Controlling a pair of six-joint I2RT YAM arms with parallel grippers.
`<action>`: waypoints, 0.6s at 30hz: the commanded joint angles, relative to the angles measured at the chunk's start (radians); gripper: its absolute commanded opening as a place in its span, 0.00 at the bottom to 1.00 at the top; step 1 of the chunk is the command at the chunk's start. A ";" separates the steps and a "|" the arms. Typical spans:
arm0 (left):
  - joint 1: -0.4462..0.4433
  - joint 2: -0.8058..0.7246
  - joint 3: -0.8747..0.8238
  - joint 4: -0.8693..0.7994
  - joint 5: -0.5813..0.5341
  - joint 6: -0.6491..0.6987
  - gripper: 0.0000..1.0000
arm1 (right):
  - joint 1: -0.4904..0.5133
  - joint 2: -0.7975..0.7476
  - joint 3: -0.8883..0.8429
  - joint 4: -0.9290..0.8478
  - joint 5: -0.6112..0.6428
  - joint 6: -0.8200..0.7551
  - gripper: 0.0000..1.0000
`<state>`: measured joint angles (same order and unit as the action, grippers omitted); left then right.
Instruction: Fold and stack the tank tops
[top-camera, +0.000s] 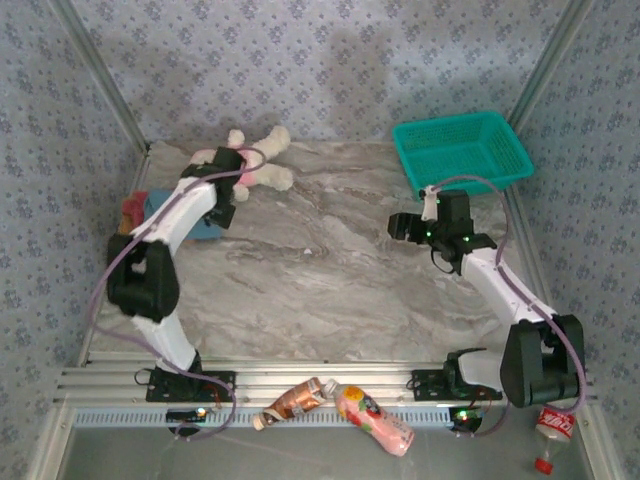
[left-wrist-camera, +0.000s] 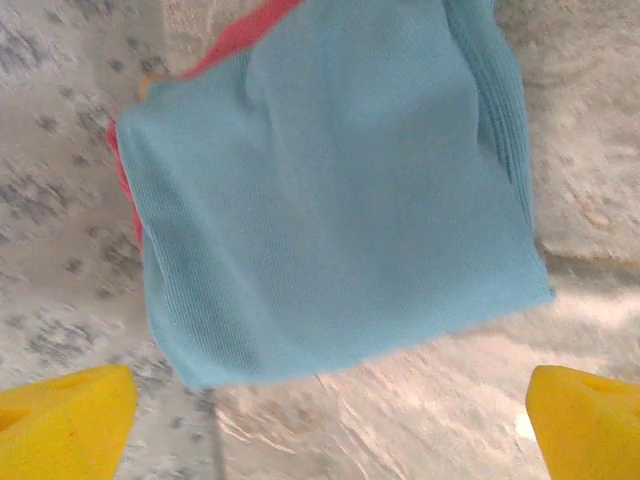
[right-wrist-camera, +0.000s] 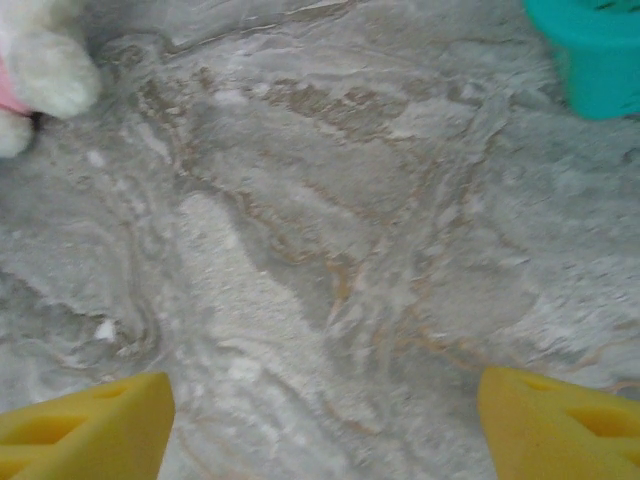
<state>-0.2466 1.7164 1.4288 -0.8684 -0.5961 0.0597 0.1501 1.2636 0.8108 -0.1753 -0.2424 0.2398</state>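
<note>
We find the left arm (top-camera: 175, 215) rising from its base at lower left of the top view, bent at the elbow and reaching toward the upper left. The left gripper (left-wrist-camera: 325, 430) points downward, its yellow fingers (left-wrist-camera: 60, 425) spread to the bottom corners. The right arm (top-camera: 490, 275) leans from lower right toward centre right. The right gripper (right-wrist-camera: 320, 430) likewise stands wide apart.

Overhead camera looks down from behind the near edge, whole table (top-camera: 320, 290) in shot. Left wrist camera hangs close over the blue top (left-wrist-camera: 330, 190). Right wrist camera looks low across bare table, sharing doll (right-wrist-camera: 40, 70) and basket (right-wrist-camera: 590, 50) with overhead.
</note>
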 joint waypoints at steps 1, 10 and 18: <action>0.106 -0.123 -0.184 0.181 0.246 -0.039 1.00 | -0.051 0.046 0.017 0.054 0.035 -0.055 0.90; 0.289 -0.300 -0.606 0.757 0.481 -0.199 1.00 | -0.151 0.102 -0.154 0.414 0.207 -0.181 1.00; 0.291 -0.307 -0.773 1.018 0.504 -0.218 1.00 | -0.172 0.174 -0.191 0.505 0.267 -0.206 1.00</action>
<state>0.0437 1.4395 0.6788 -0.0257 -0.1326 -0.1318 -0.0151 1.4387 0.6544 0.2226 -0.0250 0.0719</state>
